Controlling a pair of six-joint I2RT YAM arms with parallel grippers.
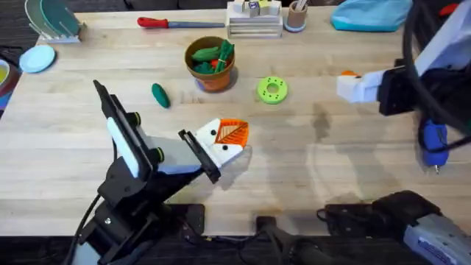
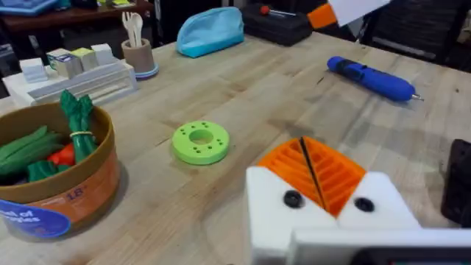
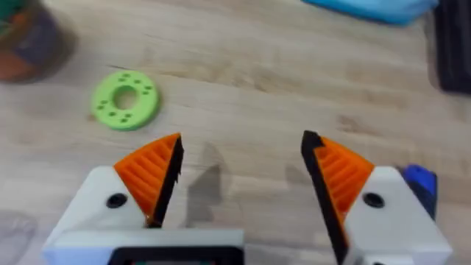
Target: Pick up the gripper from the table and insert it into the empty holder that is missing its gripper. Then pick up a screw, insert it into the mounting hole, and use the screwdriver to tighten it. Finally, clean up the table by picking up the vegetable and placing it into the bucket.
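My left gripper [image 1: 229,138] hovers low over the table's middle, shut, its two orange ribbed wedges [image 2: 313,171] pressed together on white finger mounts [image 2: 274,210]. No loose gripper piece, empty holder or screw is in view. My right gripper [image 3: 243,177] is open with nothing between its orange pads, and sits at the right [image 1: 353,85]. The blue screwdriver [image 1: 433,140] lies at the table's right edge [image 2: 372,77]. The dark green vegetable [image 1: 160,94] lies left of the orange-brown bucket [image 1: 211,62], which holds several toy vegetables [image 2: 59,177].
A bright green disc with holes [image 1: 272,90] lies right of the bucket [image 2: 200,141] [image 3: 125,99]. Along the far edge are a red-handled tool [image 1: 165,23], a white block rack [image 1: 254,20], a cup with sticks [image 1: 296,15] and a blue pouch [image 1: 368,13].
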